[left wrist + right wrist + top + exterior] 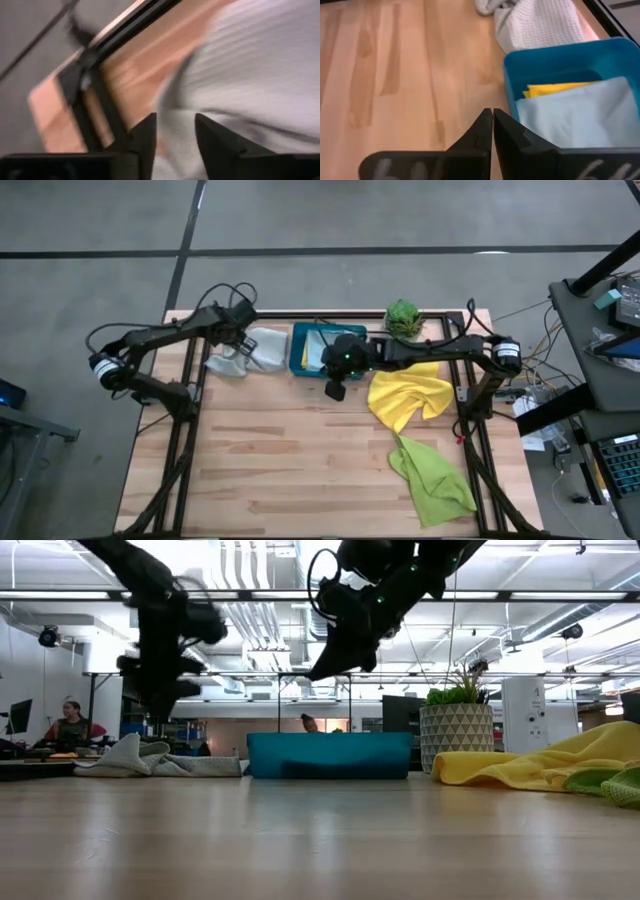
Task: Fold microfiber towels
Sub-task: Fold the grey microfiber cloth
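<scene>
Teal tray (300, 350) sits at the far side of the tabletop (300, 460), and it serves as the drop-off: in the right wrist view a folded light blue towel (580, 112) lies flat in it on top of a folded yellow towel (555, 89), whose edge shows beneath. The pale grey towel (250, 350) lies rumpled on the wood just beside the tray, on the left arm's side, half gathered and not squared, so by my reckoning it is the piece in hand. Left gripper (174, 131) hangs right over that grey cloth; its jaws stand apart with a clear gap and nothing pinched between them, which reads as either a fresh release or a set-up for a new pinch; I cannot say which. Right gripper (492, 125) hovers above bare wood at the tray's near edge, jaws closed tip to tip on nothing, likely parked out of the left arm's way. The second yellow towel (408, 398) lies crumpled on the right arm's side, and the lime green towel (432, 478) sprawls nearer the front edge, touching or overlapping the yellow's corner; both are unfolded and within the right arm's reach, waiting their turn. Small potted plant (402, 318) stands at the back beside the tray, clear of the work. Two folded, three to go.
</scene>
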`<state>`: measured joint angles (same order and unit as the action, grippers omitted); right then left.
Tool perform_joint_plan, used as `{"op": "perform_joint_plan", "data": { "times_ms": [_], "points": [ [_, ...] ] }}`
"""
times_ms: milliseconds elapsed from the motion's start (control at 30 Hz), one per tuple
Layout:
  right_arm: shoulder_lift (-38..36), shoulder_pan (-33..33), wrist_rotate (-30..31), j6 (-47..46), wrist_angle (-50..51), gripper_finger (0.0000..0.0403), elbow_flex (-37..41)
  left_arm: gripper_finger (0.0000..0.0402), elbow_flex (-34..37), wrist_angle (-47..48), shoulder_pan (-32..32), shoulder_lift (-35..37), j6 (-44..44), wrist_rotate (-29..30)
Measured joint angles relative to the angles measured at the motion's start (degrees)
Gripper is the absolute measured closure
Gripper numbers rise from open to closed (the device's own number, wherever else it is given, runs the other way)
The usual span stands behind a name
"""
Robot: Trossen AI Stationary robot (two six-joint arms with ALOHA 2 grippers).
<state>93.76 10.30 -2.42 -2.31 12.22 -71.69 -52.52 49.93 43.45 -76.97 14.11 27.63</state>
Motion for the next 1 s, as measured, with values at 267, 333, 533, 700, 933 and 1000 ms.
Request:
{"op": "perform_joint_plan", "data": {
  "times_ms": [267,333,533,700,933,1000],
  "points": [
    [0.0,-1.3,0.0,-0.7,-1.0,0.0394,0.9,0.022,4.8,-4.2,5.8,-1.3,0.6,-1.2],
    [0.0,-1.5,0.0,-0.7,-1.0,0.0394,0.9,0.0219,6.0,-6.0,5.8,-1.2,0.5,-1.7],
    [0.0,-2.1,0.0,-1.6,-1.1,0.0394,1.0,0.024,10.9,-12.2,6.5,-1.6,0.3,-1.7],
    [0.0,-2.8,0.0,-1.6,-1.1,0.0394,1.0,0.033,13.8,-15.9,5.9,-1.4,0.1,0.5],
    [0.0,-4.1,0.0,-1.7,-1.3,0.0394,1.4,0.04,12.6,-12.9,0.6,7.0,-1.2,1.6],
    [0.0,-4.6,0.0,-1.7,-1.4,0.0394,1.7,0.0401,11.3,-9.8,-2.1,11.6,-1.2,1.6]
  ]
}}
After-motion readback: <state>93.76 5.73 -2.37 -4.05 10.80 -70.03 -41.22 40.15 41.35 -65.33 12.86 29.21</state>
